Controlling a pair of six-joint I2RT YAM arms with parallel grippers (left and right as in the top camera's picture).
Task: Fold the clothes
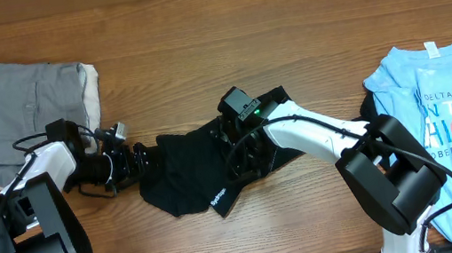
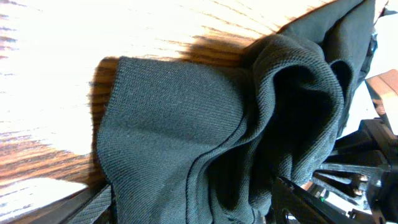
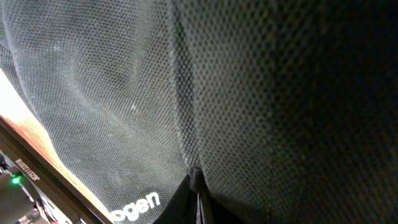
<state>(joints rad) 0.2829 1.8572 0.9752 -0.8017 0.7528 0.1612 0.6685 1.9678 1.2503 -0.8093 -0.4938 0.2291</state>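
Left gripper (image 1: 131, 161): low at the left end of the black T-shirt (image 1: 184, 173). In its wrist view we see its two fingers (image 2: 93, 205) standing wide apart, with a bunched fold of the knit lying loosely between them; nothing looks clamped

Right gripper (image 3: 196, 186): jaws drawn together to a thin line. Creases in the cloth run straight to the tip, so we judge it is pinching a thin layer of the same shirt, near its right part in the overhead view

Black T-shirt: a crumpled, roughly wedge-shaped heap at the middle of the table (image 1: 194, 32), between the two arms. White lettering (image 1: 217, 201) shows along its lower edge. No clean fold lines, sleeves not laid out; we cannot tell front from back

Grey trousers (image 1: 17, 108): far left, well apart from the black shirt, lying as a compact rectangle. We take these as already folded

Light-blue printed T-shirt (image 1: 447, 102): far right, spread flat with the print up, partly cut off by the picture's edge. Untouched, not folded

Progress, as we judge it: one garment of three done. The black shirt is in hand but at an early stage, since it needs spreading flat before any fold can be made. The blue shirt comes after that
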